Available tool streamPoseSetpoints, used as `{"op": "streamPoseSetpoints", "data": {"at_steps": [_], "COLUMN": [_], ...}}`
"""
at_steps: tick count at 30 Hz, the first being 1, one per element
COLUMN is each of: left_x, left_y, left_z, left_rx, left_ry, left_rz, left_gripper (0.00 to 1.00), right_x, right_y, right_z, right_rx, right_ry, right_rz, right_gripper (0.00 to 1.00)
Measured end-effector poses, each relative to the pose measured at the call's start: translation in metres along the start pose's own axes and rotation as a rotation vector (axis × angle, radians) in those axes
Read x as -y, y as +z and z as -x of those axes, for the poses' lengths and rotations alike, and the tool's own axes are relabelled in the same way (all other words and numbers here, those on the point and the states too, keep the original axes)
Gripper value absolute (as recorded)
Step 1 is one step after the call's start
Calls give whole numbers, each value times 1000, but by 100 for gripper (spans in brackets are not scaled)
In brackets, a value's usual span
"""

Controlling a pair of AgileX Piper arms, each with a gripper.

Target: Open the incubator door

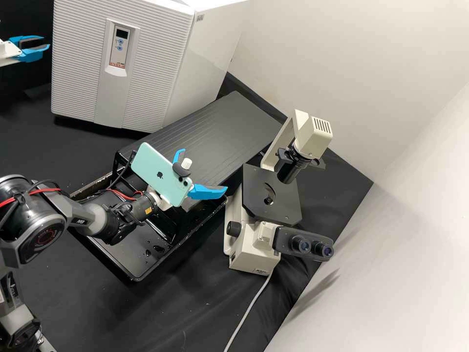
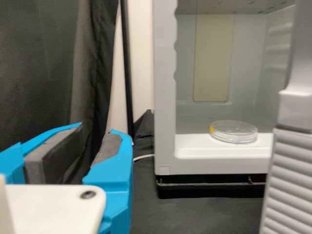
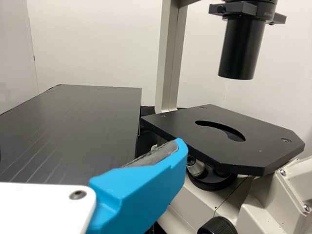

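At the far left of the bench [image 1: 29, 110], the left claw [image 1: 46, 42] is spread and empty beside the incubator door [image 1: 78, 63], which stands ajar; bumping its outer face could swing it shut, and reaching through the gap could knock the petri dish [image 2: 234, 132] at the sill. Nearer and to the right, the right claw [image 1: 203, 169], also empty with fingers wide, could jar the microscope [image 1: 271, 195] if it swung right.
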Motion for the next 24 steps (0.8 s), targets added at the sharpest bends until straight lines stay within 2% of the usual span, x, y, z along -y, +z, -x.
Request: {"op": "streamPoseSetpoints", "data": {"at_steps": [4,9,16,17,24], "left_x": [3,11,16,16,19], "left_y": [11,26,27,27,27], "left_z": [-6,-11,-12,-12,-12], "left_rx": [17,66,72,74,76], "left_ry": [1,-22,-37,-38,-47], "left_rz": [13,19,23,22,0], "left_gripper": [0,0,0,100,100], "right_x": [0,0,0,0,0], "right_y": [0,0,0,0,0], "right_z": [0,0,0,0,0], "right_rx": [0,0,0,0,0], "right_ry": [0,0,0,0,0], "right_rz": [0,0,0,0,0], "right_gripper": [100,100,100,100,100]}}
